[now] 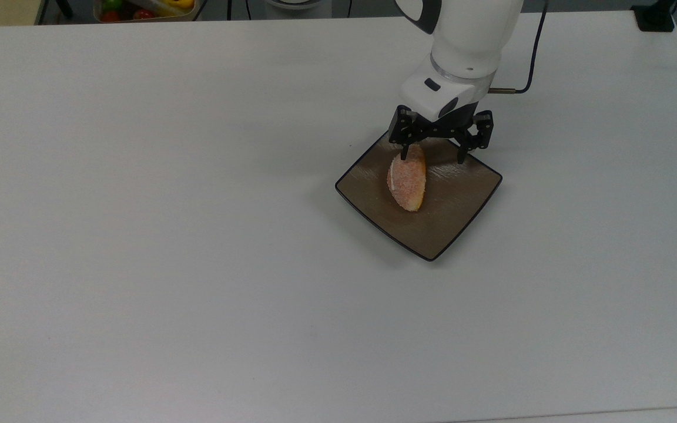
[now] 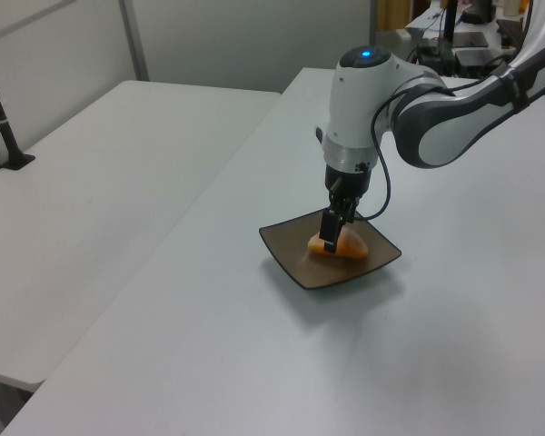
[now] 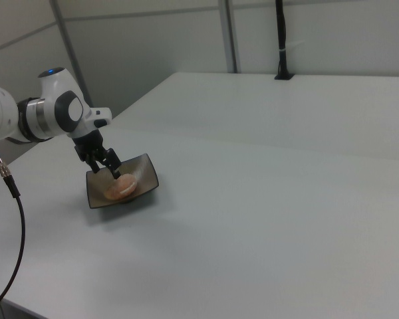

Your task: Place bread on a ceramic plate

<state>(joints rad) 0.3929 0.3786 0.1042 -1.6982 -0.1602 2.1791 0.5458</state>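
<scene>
The table (image 1: 197,264) is white and bare across its near part in the top view. The plate (image 1: 456,211) sits on it as a diamond, right of centre in the top view, one corner pointing near. The bread (image 1: 407,183) lies on the plate, on the half toward the top view's left, its long axis running near to far and its white stripe turned toward the top view's left. In the left view the bread (image 2: 343,245) rests on the plate (image 2: 295,259) surface. The gripper (image 1: 435,154) stands over the plate's far corner, fingers spread wide apart and holding nothing; one fingertip is at the bread's far end, the other well clear to the top view's right. Beyond the table's far edge, a bin (image 1: 144,9) holds coloured items.
</scene>
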